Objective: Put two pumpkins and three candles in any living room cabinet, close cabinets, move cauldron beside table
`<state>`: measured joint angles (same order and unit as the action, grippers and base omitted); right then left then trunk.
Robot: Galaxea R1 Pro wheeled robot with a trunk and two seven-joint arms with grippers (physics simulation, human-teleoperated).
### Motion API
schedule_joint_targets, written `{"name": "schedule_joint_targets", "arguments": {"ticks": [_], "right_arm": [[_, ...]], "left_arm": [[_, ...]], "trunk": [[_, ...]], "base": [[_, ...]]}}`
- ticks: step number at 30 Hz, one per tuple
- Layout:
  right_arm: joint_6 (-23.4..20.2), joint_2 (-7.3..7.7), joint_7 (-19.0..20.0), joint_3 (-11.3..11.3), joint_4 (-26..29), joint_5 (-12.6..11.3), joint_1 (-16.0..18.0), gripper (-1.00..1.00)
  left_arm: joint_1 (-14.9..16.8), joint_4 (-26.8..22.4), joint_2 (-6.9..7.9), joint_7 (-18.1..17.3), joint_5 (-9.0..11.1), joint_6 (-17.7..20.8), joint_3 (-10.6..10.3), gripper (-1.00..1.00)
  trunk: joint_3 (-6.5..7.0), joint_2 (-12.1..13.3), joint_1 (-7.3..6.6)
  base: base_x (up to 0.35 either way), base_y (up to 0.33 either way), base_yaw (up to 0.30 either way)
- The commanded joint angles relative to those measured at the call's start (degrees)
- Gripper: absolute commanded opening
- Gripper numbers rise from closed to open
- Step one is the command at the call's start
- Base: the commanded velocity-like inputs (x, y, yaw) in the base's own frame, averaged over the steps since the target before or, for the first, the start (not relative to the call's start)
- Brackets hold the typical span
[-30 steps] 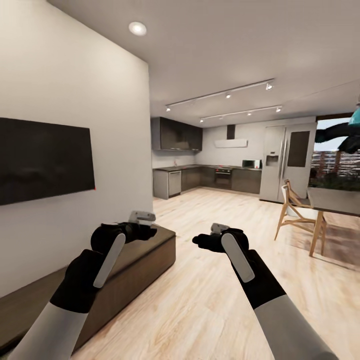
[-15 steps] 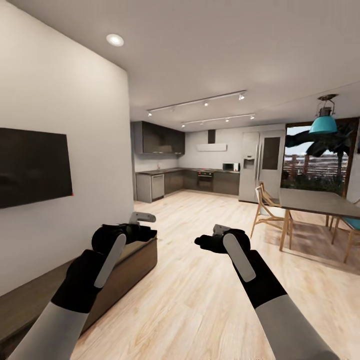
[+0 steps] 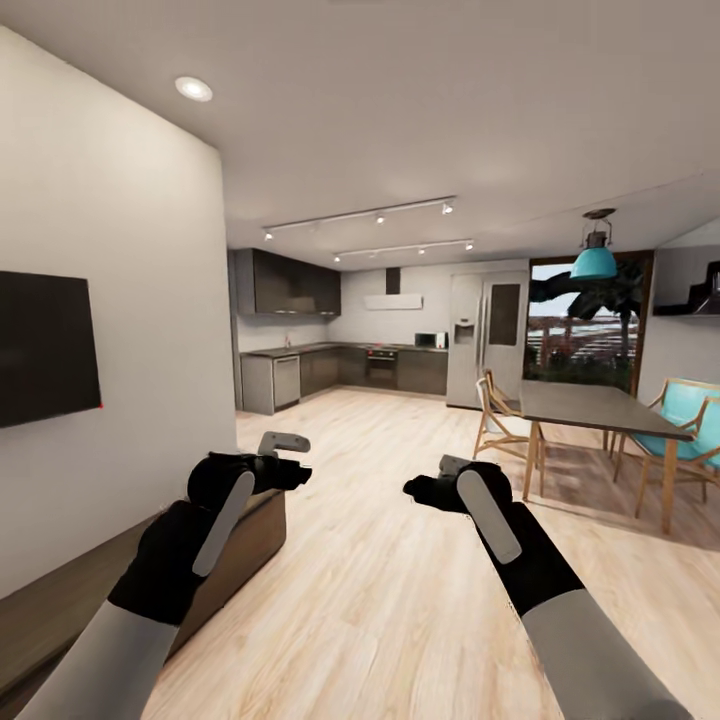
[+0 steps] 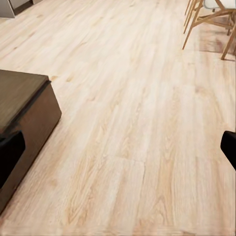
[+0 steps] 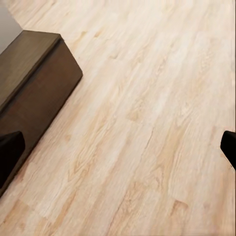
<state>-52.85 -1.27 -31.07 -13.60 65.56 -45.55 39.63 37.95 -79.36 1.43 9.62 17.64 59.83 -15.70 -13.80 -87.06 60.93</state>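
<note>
The long dark brown cabinet [image 3: 235, 545] runs low along the left wall, its drawer fronts shut as far as I can see; its end also shows as the cabinet [image 4: 24, 110] and the cabinet [image 5: 37, 81]. My left gripper [image 3: 292, 468] hovers by the cabinet's far end, and in the wrist view the left gripper [image 4: 118, 152] stands open with bare floor between the fingers. My right gripper [image 3: 425, 489] hangs over the wood floor; the right gripper [image 5: 118, 145] is open and empty too. Pumpkins, candles and cauldron are out of view.
A dark wall screen [image 3: 40, 345] hangs on the left wall. A grey-topped dining table [image 3: 600, 405] with a wooden chair [image 3: 495, 418] and a teal chair [image 3: 690, 420] stands at right. Kitchen units [image 3: 330, 368] and a fridge [image 3: 485, 340] lie far ahead, across pale floor.
The whole picture has slid left, so the camera has turned right: more of the dining table, teal chairs and pendant lamp now show. Both arms keep the same pose.
</note>
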Motion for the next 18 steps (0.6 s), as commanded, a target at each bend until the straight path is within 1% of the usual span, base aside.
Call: {"name": "schedule_joint_targets", "arguments": {"ticks": [1,3,4,5,6,7,8,9,10,11,12,13,14,15,16,18], "right_arm": [[-0.06,0.43,-0.64,0.9,-0.61,-0.59,0.06,1.0],[-0.11,0.74,-0.79,2.03,-1.34,-0.46,0.06,1.0],[-0.16,1.09,-1.11,3.05,-1.89,-0.32,0.02,1.0],[-0.19,1.67,-1.85,3.73,-2.36,-0.23,-0.33,1.0],[-0.18,2.03,-2.42,3.96,-2.61,-0.19,-0.73,1.0],[-0.1,2.71,-3.9,4.3,-3.11,-0.15,-1.92,1.0],[0.12,3.18,-5.71,4.5,-3.54,-0.12,-3.23,1.0],[0.28,3.34,-6.67,4.56,-3.69,-0.11,-3.85,1.0],[0.53,3.56,-8.51,4.63,-3.94,-0.07,-4.98,1.0],[0.62,3.61,-9.31,4.65,-4.01,-0.05,-5.53,1.0],[0.91,3.69,-10.5,4.67,-4.13,0.01,-6.61,1.0],[1.15,3.7,-10.92,4.67,-4.16,0.03,-7.13,1.0],[1.88,3.71,-11.53,4.65,-4.26,0.04,-8.13,1.0],[2.4,3.73,-11.74,4.65,-4.32,0.04,-8.61,1.0],[3.63,3.77,-12.04,4.64,-4.39,0.02,-9.5,1.0],[5.96,3.59,-12.15,4.55,-4.49,-0.05,-11.45,1.0]], "left_arm": [[0.07,2.51,0.06,1.16,0.64,0.17,-0.12,1.0],[0.08,5.71,0.03,1.69,0.66,0.17,-0.07,1.0],[0.11,9.07,-0.07,2.0,0.79,0.17,-0.03,1.0],[0.15,12.31,-0.44,2.15,0.83,0.17,0.0,1.0],[0.21,13.92,-0.8,2.19,0.84,0.17,0.01,1.0],[0.32,17.41,-1.65,2.24,0.82,-0.08,0.0,1.0],[0.46,21.23,-2.51,2.28,0.78,-1.29,-0.05,1.0],[0.57,23.19,-2.89,2.29,0.77,-1.97,-0.06,1.0],[0.78,27.12,-3.51,2.31,0.77,-3.65,-0.08,1.0],[0.94,29.0,-3.74,2.28,0.82,-4.63,-0.09,1.0],[1.5,32.34,-4.08,2.14,0.88,-6.8,-0.08,1.0],[1.84,33.78,-4.2,2.09,0.87,-7.86,-0.09,1.0],[2.38,36.35,-4.34,2.0,0.85,-9.83,-0.1,1.0],[2.58,37.46,-4.38,1.96,0.86,-10.72,-0.11,1.0],[2.86,39.26,-4.42,1.89,0.91,-12.33,-0.11,1.0],[3.04,41.24,-4.43,1.79,0.97,-15.34,-0.12,1.0]], "trunk": [[0.18,0.37,-0.23],[0.67,1.17,-0.67],[0.92,1.57,-0.89],[1.17,1.97,-1.1],[1.42,2.37,-1.32],[1.67,2.77,-1.54],[1.92,3.17,-1.76],[2.17,3.58,-1.98],[2.41,3.98,-2.2],[2.66,4.38,-2.42],[2.9,4.78,-2.64],[3.14,5.18,-2.86],[3.36,5.58,-3.08],[3.57,5.98,-3.3],[3.77,6.38,-3.52],[3.78,6.38,-3.52]], "base": [[0.0,0.0,-0.207],[0.0,0.0,-0.207],[0.0,0.0,-0.207],[0.0,0.0,-0.207],[0.0,0.0,-0.207],[0.0,0.0,-0.207],[0.0,0.0,-0.207],[0.0,0.0,-0.206],[0.0,0.0,-0.2],[0.0,0.0,-0.194],[0.0,0.0,-0.172],[0.0,0.0,-0.15],[0.0,0.0,-0.1],[0.0,0.0,-0.08],[0.0,0.0,-0.051],[0.0,0.0,-0.029]]}}
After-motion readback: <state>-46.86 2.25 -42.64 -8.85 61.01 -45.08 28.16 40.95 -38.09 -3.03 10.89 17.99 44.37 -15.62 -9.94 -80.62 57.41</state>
